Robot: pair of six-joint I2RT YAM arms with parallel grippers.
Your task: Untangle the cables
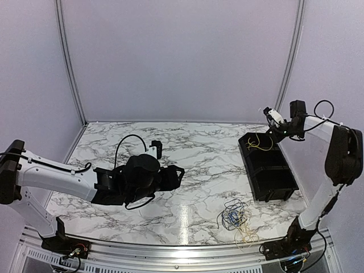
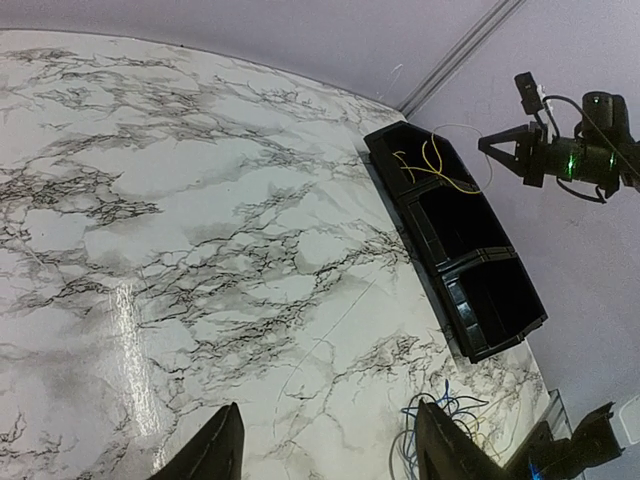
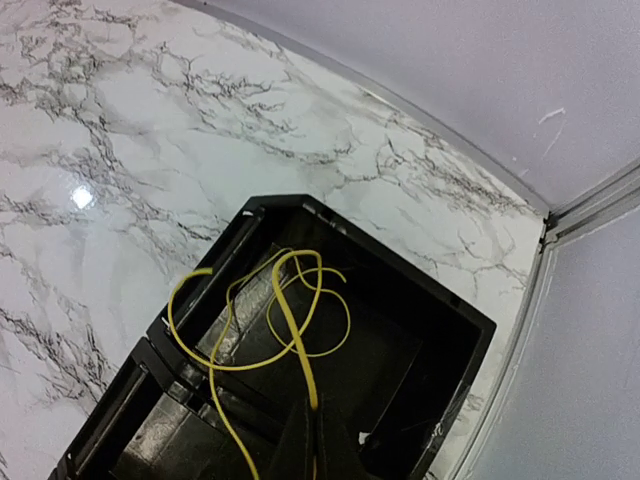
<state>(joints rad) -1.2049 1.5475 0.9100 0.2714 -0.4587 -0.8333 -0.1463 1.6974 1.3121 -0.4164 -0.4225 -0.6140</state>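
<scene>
A tangle of blue, black and pale yellow cables (image 1: pixel 234 216) lies on the marble near the front right, also at the lower right of the left wrist view (image 2: pixel 443 412). One yellow cable (image 3: pixel 291 312) dangles in loops over the far compartment of a black bin (image 3: pixel 478 322), and my right gripper (image 3: pixel 318 422) is shut on its upper end. From above, the right gripper (image 1: pixel 273 132) hangs over the bin's (image 1: pixel 287 192) far end. My left gripper (image 1: pixel 177 174) hovers mid-table, open, with bare marble between its fingers (image 2: pixel 217 450).
The black bin (image 2: pixel 533 320) has three compartments and stands along the right side of the marble table (image 1: pixel 199 153). Lilac walls with metal corner posts enclose the back and both sides. The arm bases sit on a metal rail at the near edge.
</scene>
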